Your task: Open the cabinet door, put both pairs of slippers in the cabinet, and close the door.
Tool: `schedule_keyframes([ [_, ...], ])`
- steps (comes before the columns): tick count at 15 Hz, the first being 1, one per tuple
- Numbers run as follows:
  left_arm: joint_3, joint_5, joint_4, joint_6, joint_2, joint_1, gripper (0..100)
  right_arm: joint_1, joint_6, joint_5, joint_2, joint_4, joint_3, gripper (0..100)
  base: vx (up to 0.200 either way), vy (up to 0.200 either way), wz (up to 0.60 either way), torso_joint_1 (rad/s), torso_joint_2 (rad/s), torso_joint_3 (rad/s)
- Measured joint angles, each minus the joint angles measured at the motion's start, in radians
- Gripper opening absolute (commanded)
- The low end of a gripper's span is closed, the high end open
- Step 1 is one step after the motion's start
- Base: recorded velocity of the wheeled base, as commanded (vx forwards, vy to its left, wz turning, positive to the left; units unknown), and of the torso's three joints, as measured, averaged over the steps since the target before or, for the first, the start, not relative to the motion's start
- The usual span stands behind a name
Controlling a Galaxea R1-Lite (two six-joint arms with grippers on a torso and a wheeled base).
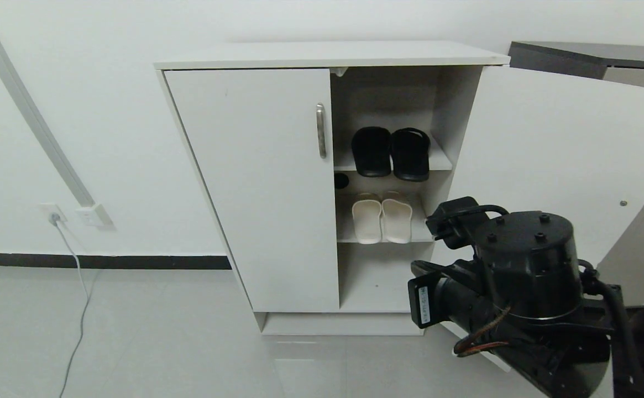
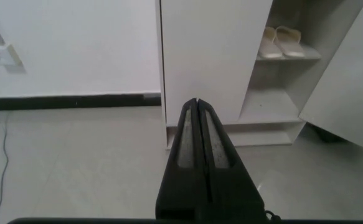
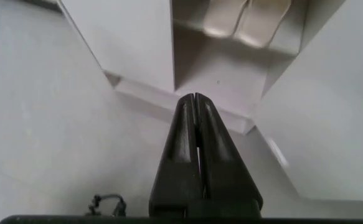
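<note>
– White cabinet: the right door stands swung wide and the left door sits flush, with tiled floor in front. And the slippers?
– On the upper shelf sit the black slippers, on the middle shelf the cream slippers. Over the floor, the left gripper and right gripper are pinched closed, empty.

Both slipper pairs inside cabinet

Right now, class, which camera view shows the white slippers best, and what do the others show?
The head view: the white slippers lie whole, side by side on a shelf. The left wrist view shows them at an angle; the right wrist view cuts them off at its edge.
</note>
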Motion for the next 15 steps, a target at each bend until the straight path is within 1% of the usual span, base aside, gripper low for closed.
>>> schedule_keyframes([
  [3, -0.001, 0.000, -0.001, 0.000, 0.000, 0.000, 0, 0.001, 0.000, -0.002, 0.005, -0.004, 0.000, 0, 0.000, 0.000, 0.00, 0.041, -0.52, -0.369],
  [6, -0.001, 0.000, 0.000, 0.001, 0.000, 0.000, 0, 0.000, 0.000, -0.003, 0.006, -0.003, 0.001, 0, 0.000, 0.000, 0.00, 0.100, -0.46, -0.357],
  [15, -0.001, -0.001, 0.000, 0.002, 0.000, 0.000, 0, -0.001, 0.000, -0.003, 0.014, -0.003, 0.002, 0, 0.000, 0.000, 0.00, 0.156, -0.48, -0.329],
])
